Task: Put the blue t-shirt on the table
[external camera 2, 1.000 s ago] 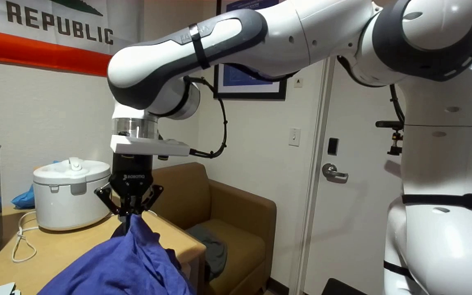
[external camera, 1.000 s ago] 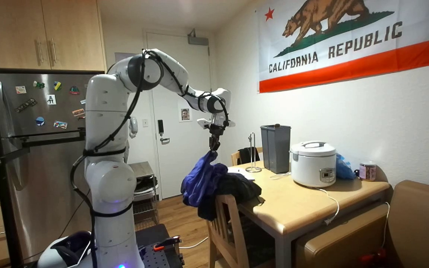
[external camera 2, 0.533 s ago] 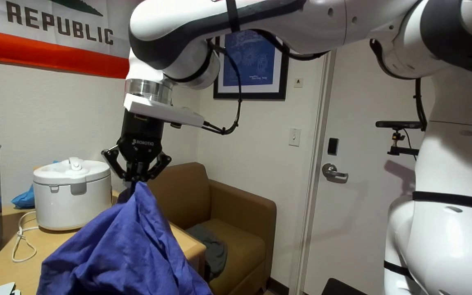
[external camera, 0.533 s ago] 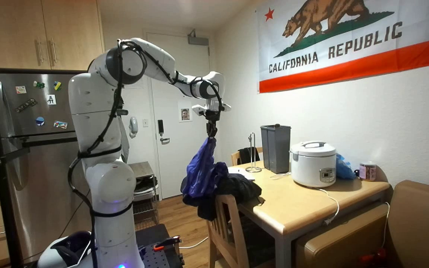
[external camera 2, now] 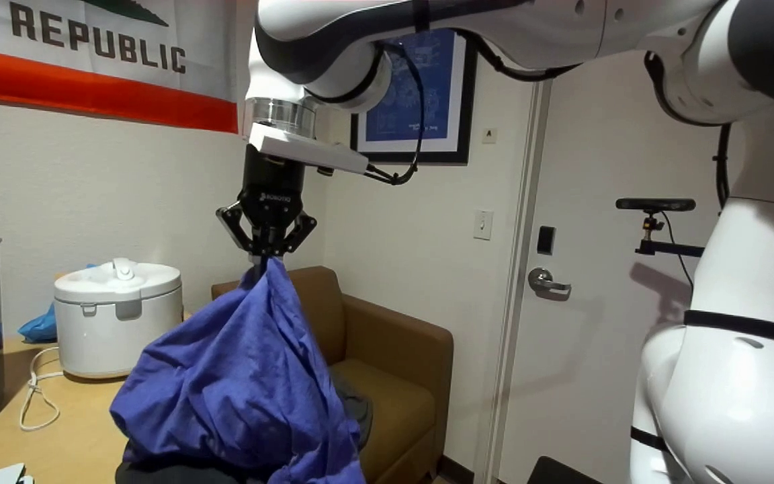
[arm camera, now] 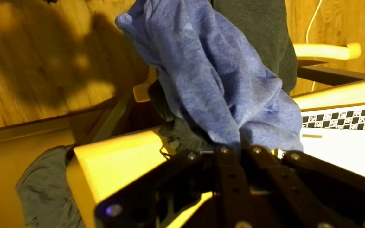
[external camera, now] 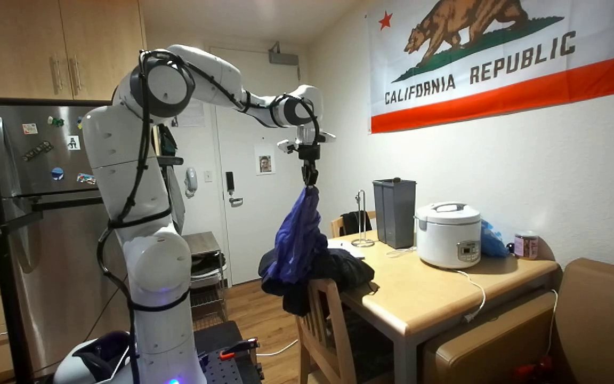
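The blue t-shirt [external camera: 297, 242] hangs bunched from my gripper [external camera: 310, 184], which is shut on its top. Its lower part rests on or hangs against dark clothing [external camera: 341, 269] draped over a wooden chair back [external camera: 327, 298], beside the table [external camera: 408, 288]. In an exterior view, the t-shirt [external camera 2: 239, 383] spreads below the gripper [external camera 2: 266, 259] in front of the table [external camera 2: 71, 420]. In the wrist view, cloth of the t-shirt [arm camera: 208, 72] runs up into the gripper [arm camera: 241, 147]; the fingertips themselves are mostly hidden.
A white rice cooker [external camera: 448, 234], a grey bin [external camera: 395, 213], a metal stand [external camera: 361, 224] and a white sheet or board [arm camera: 341, 145] are on the table. A brown armchair [external camera 2: 387, 376] with grey cloth stands beyond the table's edge. The dark clothing overlaps the table's near edge.
My gripper has risen, pulling the t-shirt up into a taller, stretched shape above the chair. In an exterior view it has also shifted to the right. The dark clothing stays on the chair.
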